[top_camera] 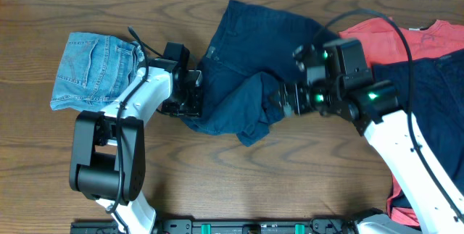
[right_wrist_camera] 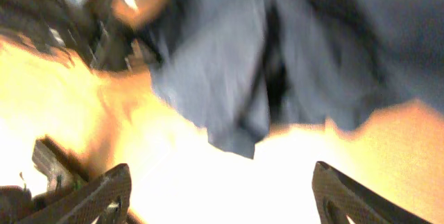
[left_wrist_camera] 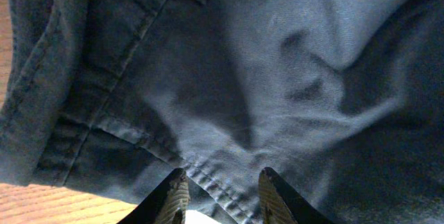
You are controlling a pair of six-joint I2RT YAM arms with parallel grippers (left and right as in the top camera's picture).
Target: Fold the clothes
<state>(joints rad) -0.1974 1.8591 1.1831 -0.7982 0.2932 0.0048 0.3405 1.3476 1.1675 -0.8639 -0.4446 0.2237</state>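
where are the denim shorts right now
In the overhead view the denim shorts lie flat on the table's left side, just left of the left tool. The navy garment lies farther right, at the middle.

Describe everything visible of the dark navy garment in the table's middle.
The navy garment is soft woven cloth with stitched seams and a hem, lying crumpled and partly folded over on the wooden table. The left gripper pinches its hem; the right gripper stands open near its lower fold.
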